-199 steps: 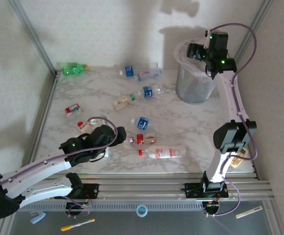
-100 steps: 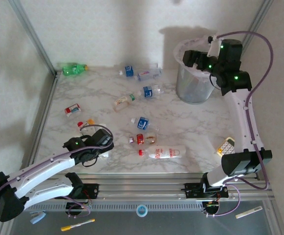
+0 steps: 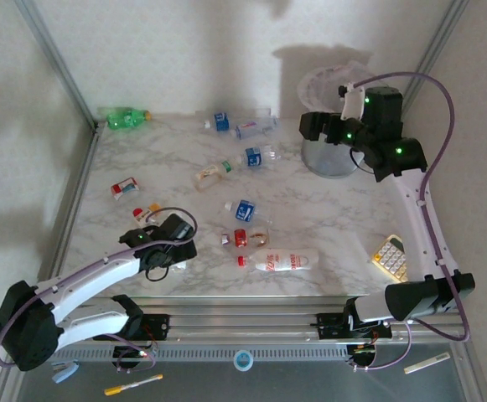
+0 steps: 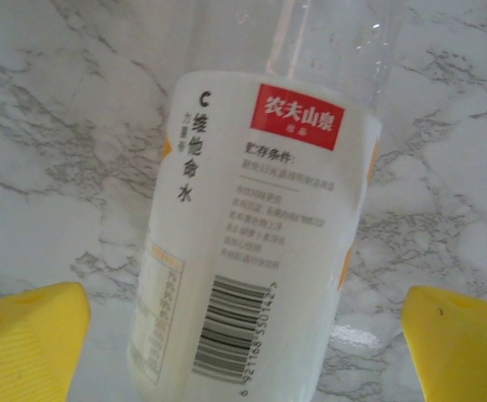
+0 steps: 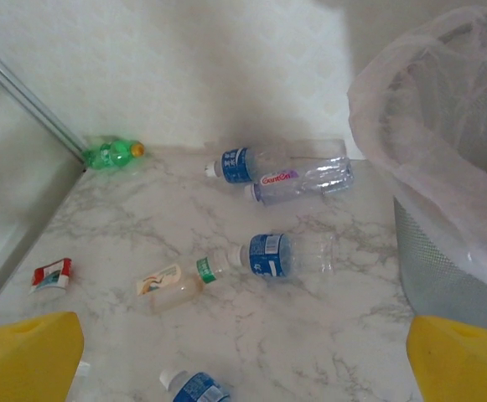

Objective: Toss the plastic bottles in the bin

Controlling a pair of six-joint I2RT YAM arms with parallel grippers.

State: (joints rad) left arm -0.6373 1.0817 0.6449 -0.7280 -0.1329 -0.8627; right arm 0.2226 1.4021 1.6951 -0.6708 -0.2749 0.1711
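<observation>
Several plastic bottles lie scattered on the marble table (image 3: 327,213). A white-labelled bottle (image 4: 251,243) with a red logo lies between the yellow fingers (image 4: 29,339) of my left gripper (image 4: 243,352), which is open and straddles it without touching. In the top view that gripper (image 3: 161,244) hangs low at the front left. My right gripper (image 3: 310,127) is open and empty, just left of the grey bin (image 3: 331,157). Its wrist view shows the bag-lined bin (image 5: 453,251), a blue-labelled bottle (image 5: 285,254), a beige bottle (image 5: 172,285) and a green bottle (image 5: 113,154).
A beige calculator (image 3: 391,257) lies at the front right. More bottles sit mid-table: a large white one (image 3: 281,262), a red-labelled one (image 3: 241,239) and a blue-labelled one (image 3: 243,210). A metal frame post (image 3: 54,54) borders the left side.
My right gripper has moved away from above the bin and swung left, to beside its rim. My left gripper has pulled back and sunk lower over the white-labelled bottle.
</observation>
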